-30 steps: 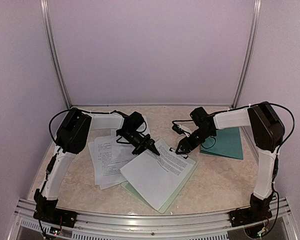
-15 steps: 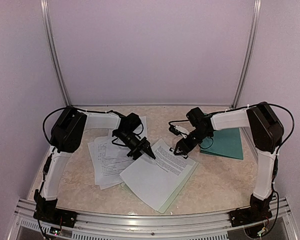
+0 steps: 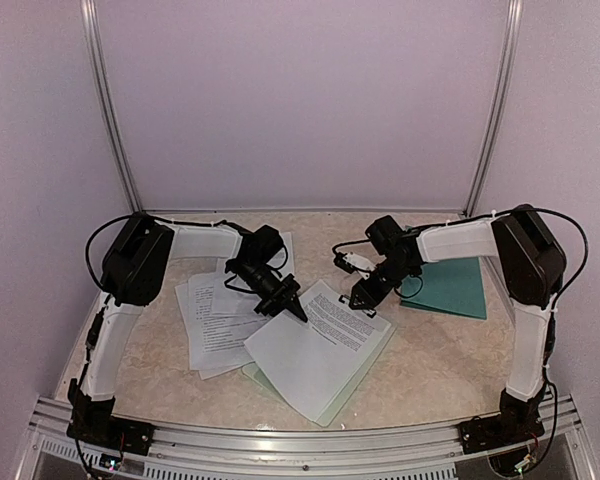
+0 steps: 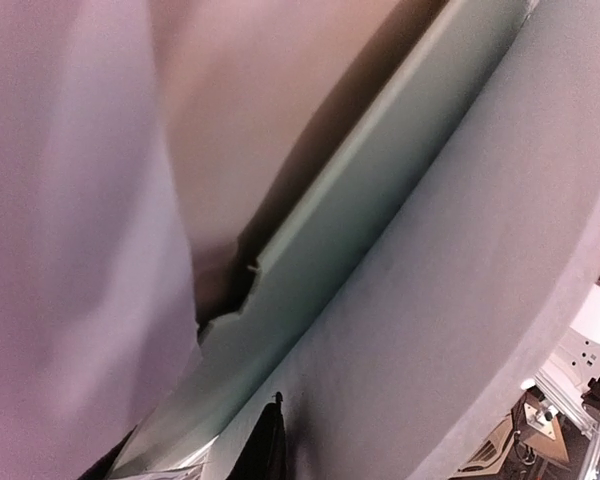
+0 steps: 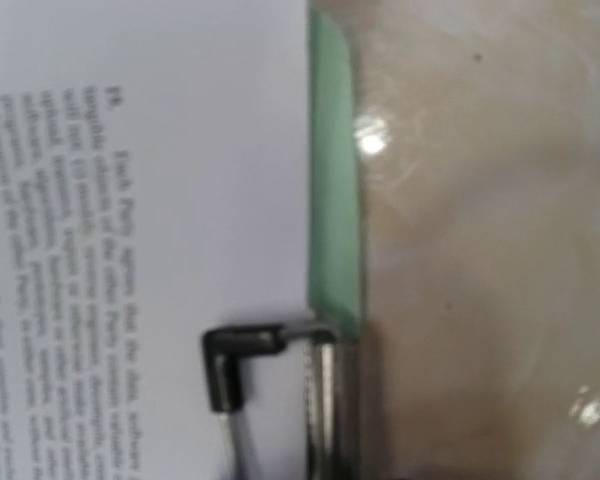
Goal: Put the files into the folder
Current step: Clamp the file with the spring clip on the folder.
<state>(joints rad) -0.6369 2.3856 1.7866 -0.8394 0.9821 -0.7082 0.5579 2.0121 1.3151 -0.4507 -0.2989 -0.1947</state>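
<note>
Files are at the tips of both arms. The left gripper points down at the far left edge of a printed sheet that lies on a pale green clipboard. From above, its fingers taper to one dark point right at the paper's edge. Its own camera is blurred and shows only the clipboard's edge running slantwise beside a pale surface, so I cannot tell whether the fingers are parted or pinching the sheet. The right gripper hangs low over the far end of the clipboard, at the top edge of the same sheet. Its fingers are too small from above and do not show in its wrist camera, so its opening cannot be told either. That camera looks straight down on the sheet's black text, a strip of the green board beside it, and the metal clip with a black-tipped wire lying over the paper's edge. Left of the clipboard, more loose sheets lie fanned and overlapping, partly under the left arm, and their near corner meets the clipboard. The dark green folder lies closed and flat to the right of the clipboard, beyond the right gripper and partly under that arm, apart from the clipboard. All of it rests on a marbled beige table.
</note>
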